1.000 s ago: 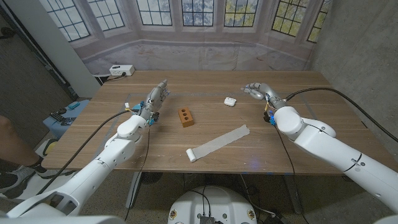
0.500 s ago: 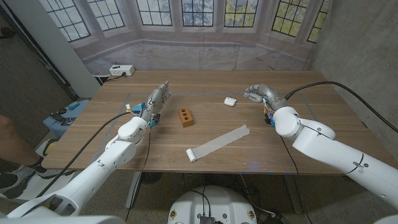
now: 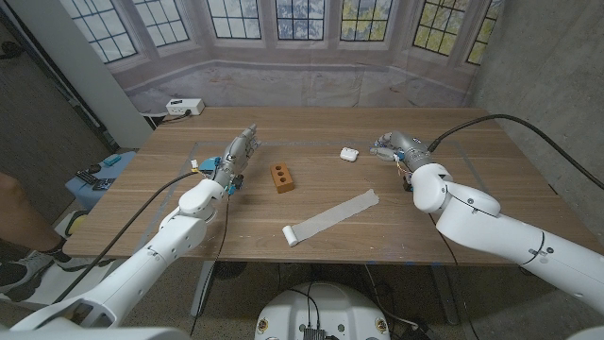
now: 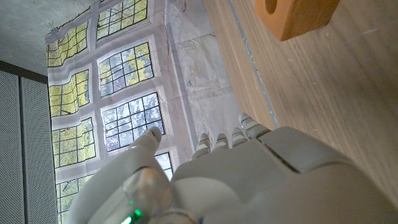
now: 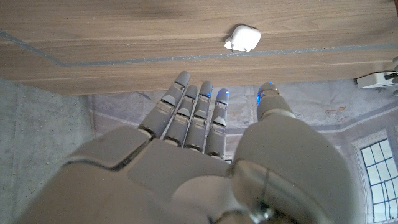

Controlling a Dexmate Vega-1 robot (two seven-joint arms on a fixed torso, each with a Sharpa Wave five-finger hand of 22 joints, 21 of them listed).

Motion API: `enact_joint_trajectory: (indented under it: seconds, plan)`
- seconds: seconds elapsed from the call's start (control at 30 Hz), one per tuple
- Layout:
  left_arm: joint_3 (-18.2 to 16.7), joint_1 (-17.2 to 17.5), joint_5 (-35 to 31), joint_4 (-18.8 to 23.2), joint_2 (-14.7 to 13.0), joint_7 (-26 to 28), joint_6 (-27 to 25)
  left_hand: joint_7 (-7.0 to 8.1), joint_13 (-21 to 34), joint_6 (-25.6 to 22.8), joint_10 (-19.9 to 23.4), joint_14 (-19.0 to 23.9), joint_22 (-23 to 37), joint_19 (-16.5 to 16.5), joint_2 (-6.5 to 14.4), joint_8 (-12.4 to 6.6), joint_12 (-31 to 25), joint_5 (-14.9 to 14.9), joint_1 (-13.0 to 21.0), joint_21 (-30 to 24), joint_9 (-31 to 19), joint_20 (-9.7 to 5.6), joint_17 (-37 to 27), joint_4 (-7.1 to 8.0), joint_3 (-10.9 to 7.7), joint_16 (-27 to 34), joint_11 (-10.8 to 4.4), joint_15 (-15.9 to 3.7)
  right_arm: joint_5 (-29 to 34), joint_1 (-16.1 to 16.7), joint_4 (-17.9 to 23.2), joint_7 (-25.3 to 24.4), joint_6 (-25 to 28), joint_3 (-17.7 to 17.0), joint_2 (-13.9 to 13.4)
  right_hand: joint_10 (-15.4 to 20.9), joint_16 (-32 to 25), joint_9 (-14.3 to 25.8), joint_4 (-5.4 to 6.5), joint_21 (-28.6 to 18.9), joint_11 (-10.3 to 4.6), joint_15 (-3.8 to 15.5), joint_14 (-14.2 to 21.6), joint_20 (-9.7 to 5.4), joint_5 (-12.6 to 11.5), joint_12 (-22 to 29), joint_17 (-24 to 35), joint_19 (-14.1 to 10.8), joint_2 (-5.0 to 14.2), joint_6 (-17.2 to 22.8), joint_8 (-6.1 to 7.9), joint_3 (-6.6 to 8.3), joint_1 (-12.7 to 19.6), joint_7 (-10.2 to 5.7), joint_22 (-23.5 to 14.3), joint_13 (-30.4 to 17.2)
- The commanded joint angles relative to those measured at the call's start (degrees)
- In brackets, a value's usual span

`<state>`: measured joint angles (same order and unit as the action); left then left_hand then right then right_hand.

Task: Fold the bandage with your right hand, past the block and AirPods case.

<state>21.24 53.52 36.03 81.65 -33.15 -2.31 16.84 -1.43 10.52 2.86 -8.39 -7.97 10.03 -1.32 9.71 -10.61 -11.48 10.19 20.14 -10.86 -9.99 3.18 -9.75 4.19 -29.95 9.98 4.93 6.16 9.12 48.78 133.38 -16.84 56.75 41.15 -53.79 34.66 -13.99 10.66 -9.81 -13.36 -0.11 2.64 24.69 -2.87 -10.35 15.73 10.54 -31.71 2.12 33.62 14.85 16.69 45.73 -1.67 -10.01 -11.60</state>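
A pale bandage strip (image 3: pixel 332 216) lies diagonally on the wooden table (image 3: pixel 472 179), its near-left end rolled up. An orange block with three holes (image 3: pixel 281 177) sits left of centre, also seen as the block (image 4: pixel 297 15) in the left wrist view. The white AirPods case (image 3: pixel 348 152) lies beyond the bandage; the case (image 5: pixel 242 38) appears ahead of my right fingers. My right hand (image 3: pixel 392 144) hovers just right of the case, fingers partly curled, holding nothing. My left hand (image 3: pixel 236 152) stands left of the block, fingers extended, empty.
A white power strip (image 3: pixel 184 107) rests at the table's far left corner. Grey tape lines (image 5: pixel 124 59) mark the tabletop. Cables trail from both arms. A person's leg (image 3: pixel 14 212) is at the left edge, beside blue items on the floor.
My right hand has drifted slightly nearer and towards the AirPods case. The left hand, block and bandage have stayed put.
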Motion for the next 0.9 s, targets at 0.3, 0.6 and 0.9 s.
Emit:
enact_joint_trajectory:
  seconds: [0.3, 0.6, 0.9]
  plan:
    - [-0.97, 3.47, 0.23, 3.87, -1.06, 2.02, 0.26, 0.04, 0.21, -0.63, 0.41, -0.05, 0.05, 0.08, -0.26, -0.22, -0.32, -0.13, -0.54, -0.29, -0.18, 0.61, -0.23, -0.23, -0.24, 0.37, 0.21, 0.50, 10.11, -3.92, 2.05, 5.25, 7.46, 9.04, -2.02, 3.55, -0.79, 0.19, -0.12, -0.34, -0.81, 4.45, 2.62, -0.55, 0.09, 0.86, 0.38, -1.49, -0.44, 3.67, 0.72, 0.16, 2.32, -0.50, -0.31, -0.23]
    - [-1.00, 4.55, -0.15, 4.98, -1.43, 2.46, 0.45, -0.03, 0.22, -0.86, 0.57, 0.03, 0.06, 0.06, -0.26, -0.23, -0.37, -0.12, -0.69, -0.32, -0.18, 0.65, -0.24, -0.20, -0.28, 0.39, 0.45, 0.66, 12.59, -3.36, 1.66, 6.10, 8.87, 11.00, -1.43, 5.32, -0.99, 0.16, -0.20, -0.25, -1.30, 4.88, 3.66, -0.92, 0.01, 1.03, 0.43, -1.77, -0.80, 5.14, 0.81, 0.12, 3.66, -0.47, -0.31, -0.17]
    - [-1.35, 5.23, -0.51, 6.11, -1.97, 2.97, 0.61, 0.03, 0.23, -0.94, 0.64, 0.05, 0.06, 0.08, -0.25, -0.17, -0.38, -0.12, -0.85, -0.33, -0.18, 0.74, -0.25, -0.17, -0.36, 0.39, 0.48, 0.87, 14.79, -3.48, -0.74, 6.36, 8.65, 12.87, 0.20, 6.44, -1.21, 0.15, -0.41, -0.12, -2.01, 5.77, 4.73, -1.20, -0.11, 0.98, 0.47, -1.89, -0.93, 6.16, 0.76, 0.36, 5.47, -0.91, -0.32, -0.13]
